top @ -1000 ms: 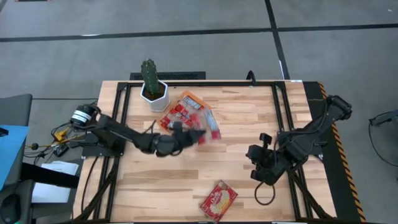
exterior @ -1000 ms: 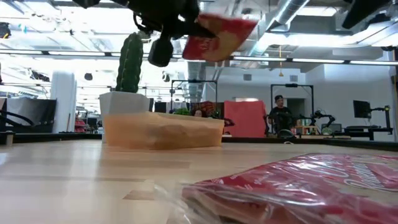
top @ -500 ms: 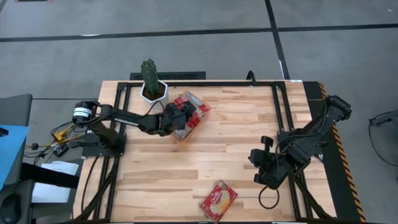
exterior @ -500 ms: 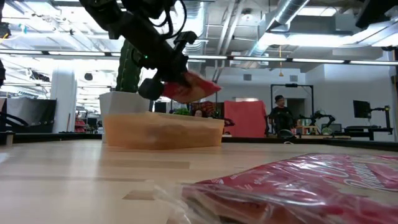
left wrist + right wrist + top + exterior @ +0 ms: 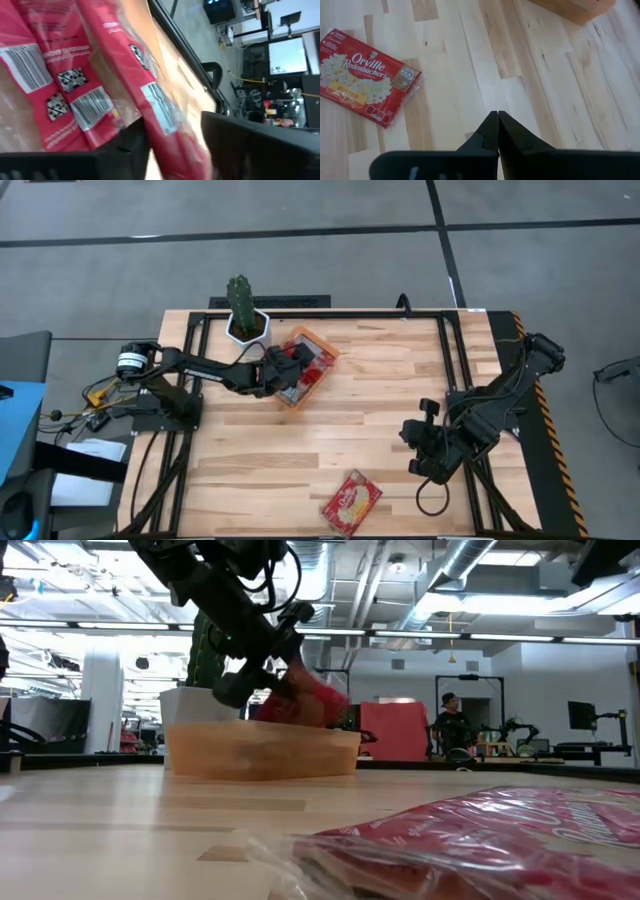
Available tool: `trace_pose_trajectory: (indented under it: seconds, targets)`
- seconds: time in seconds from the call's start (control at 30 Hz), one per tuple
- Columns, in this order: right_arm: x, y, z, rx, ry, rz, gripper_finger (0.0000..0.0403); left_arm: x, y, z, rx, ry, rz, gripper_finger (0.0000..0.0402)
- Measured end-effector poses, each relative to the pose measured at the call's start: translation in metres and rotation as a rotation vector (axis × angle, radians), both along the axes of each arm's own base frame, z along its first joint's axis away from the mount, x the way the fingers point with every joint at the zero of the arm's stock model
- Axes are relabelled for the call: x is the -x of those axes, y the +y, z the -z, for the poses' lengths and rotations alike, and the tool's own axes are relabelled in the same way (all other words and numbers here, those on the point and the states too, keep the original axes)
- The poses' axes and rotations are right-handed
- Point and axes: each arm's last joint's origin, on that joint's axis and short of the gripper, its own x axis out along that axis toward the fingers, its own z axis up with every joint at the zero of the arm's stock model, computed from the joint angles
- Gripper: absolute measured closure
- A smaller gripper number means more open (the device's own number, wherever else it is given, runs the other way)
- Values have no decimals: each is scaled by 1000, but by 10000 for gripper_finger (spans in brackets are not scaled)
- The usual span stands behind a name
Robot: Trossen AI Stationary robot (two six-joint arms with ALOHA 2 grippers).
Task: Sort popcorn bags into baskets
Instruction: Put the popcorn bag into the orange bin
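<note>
Packet [image 5: 150, 95] now dips into the orange basket [image 5: 322, 343], left tool [image 5: 287, 373] opening to release it (right tool [image 5: 497, 131] closed, idle).

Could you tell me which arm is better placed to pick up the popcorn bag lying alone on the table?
The right: its shut gripper hovers near the lone popcorn bag, while the left gripper is busy over the orange basket.

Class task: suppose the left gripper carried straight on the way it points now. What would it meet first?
Probably the red popcorn bags lying in the orange plastic basket; the left gripper is letting go of one bag directly over them, though depth is unclear.
</note>
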Motion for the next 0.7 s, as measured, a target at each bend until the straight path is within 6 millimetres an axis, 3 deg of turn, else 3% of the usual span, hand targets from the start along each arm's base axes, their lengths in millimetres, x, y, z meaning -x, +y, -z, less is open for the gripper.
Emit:
trace_pose_trajectory:
  seconds: [0.2, 0.37, 0.7]
  targets:
    - [0, 0, 0, 2, 2, 0, 374, 0, 6, 1, 5, 34, 56, 164]
    - [0, 0, 0, 0, 3, 0, 366, -4, 15, -3, 19, 20, 202, 119]
    - [3, 4, 1, -10, -11, -7, 381, 7, 25, -23, 19, 44, 388, 106]
